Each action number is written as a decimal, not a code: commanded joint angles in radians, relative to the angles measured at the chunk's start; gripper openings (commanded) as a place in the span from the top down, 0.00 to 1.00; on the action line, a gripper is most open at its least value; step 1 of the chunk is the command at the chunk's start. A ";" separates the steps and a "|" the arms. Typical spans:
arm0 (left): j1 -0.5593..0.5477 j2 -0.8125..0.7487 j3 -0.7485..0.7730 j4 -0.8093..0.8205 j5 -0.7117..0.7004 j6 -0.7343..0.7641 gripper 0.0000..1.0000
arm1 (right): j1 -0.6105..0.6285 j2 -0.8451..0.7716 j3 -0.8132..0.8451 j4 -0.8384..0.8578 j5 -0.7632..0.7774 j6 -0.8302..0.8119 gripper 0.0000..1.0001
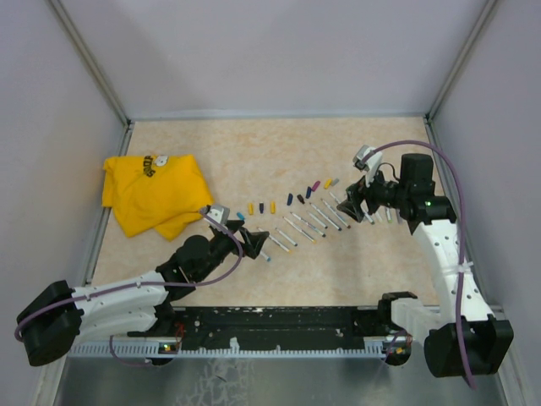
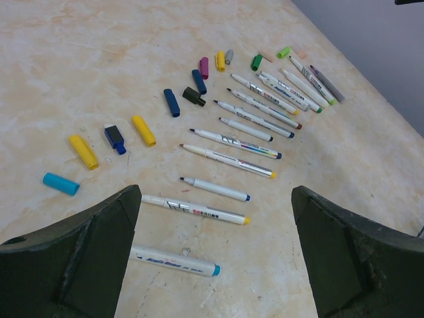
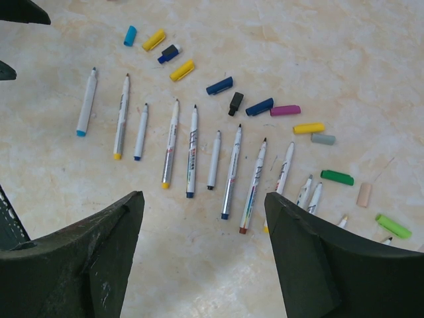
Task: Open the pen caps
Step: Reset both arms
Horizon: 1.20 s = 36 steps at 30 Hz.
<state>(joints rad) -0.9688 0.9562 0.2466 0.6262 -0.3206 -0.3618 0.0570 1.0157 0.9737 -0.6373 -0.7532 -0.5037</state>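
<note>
Lying loose, thirteen pen caps [image 2: 171,103] beside thirteen uncapped pens [image 2: 227,159].

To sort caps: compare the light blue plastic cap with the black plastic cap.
The light blue plastic cap ends the row, beside a yellow cap; the black plastic cap lies mid-row between two dark blue caps. Colour differs too: light blue against black. Both lie loose on the table.

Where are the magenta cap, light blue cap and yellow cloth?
magenta cap [image 3: 285,110], right wrist view, mid-body.
light blue cap [image 2: 61,183], left wrist view, mid-body.
yellow cloth [image 1: 156,199], top external view, centre of fabric.
</note>
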 commanded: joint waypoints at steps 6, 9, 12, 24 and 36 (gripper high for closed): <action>0.006 0.001 0.032 -0.002 0.012 0.000 0.00 | 0.010 -0.026 0.014 0.009 -0.007 -0.013 0.25; 0.007 0.002 0.033 -0.002 0.012 0.000 0.00 | 0.010 -0.027 0.016 0.008 -0.008 -0.014 0.25; 0.007 0.002 0.034 -0.003 0.012 -0.001 0.00 | 0.010 -0.025 0.016 0.005 -0.008 -0.015 0.25; 0.008 0.006 0.040 -0.009 0.015 0.003 0.00 | 0.010 -0.028 0.018 0.000 -0.006 -0.019 0.25; 0.013 0.011 0.045 -0.014 0.025 -0.001 0.00 | 0.010 -0.031 0.020 -0.007 -0.005 -0.022 0.25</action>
<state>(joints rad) -0.9630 0.9646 0.2623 0.6048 -0.3111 -0.3614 0.0570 1.0142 0.9737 -0.6548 -0.7532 -0.5140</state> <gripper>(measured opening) 0.997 0.753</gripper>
